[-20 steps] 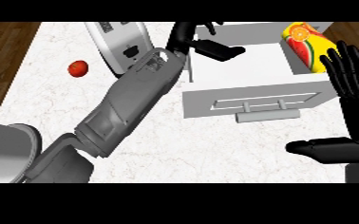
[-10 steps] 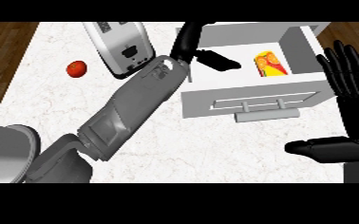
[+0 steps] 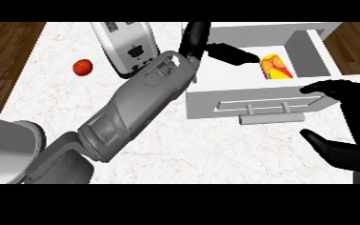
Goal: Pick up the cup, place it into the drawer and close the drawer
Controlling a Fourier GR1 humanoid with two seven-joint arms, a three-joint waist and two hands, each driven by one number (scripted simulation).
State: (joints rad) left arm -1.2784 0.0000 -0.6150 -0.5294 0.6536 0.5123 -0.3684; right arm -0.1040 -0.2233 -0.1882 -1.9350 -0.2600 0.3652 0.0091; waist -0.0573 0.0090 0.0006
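A: What is the biggest thing here?

B: The white marble counter (image 3: 211, 152), and on it the white drawer (image 3: 309, 52), pulled open with its handle toward the robot.

A: And beside the drawer?

B: A toaster (image 3: 126, 45) stands to its left, and farther left lies a small tomato (image 3: 83, 67).

A: Where are the hands?

B: The left hand (image 3: 200, 40) hangs over the drawer's left part, fingers stretched out, holding nothing. The right hand (image 3: 341, 119) sits at the drawer's front right corner, fingers spread, also with nothing in it.

A: The cup?

B: The cup (image 3: 274, 66), yellow with red and orange fruit, lies inside the drawer, just beyond the left hand's fingertips.
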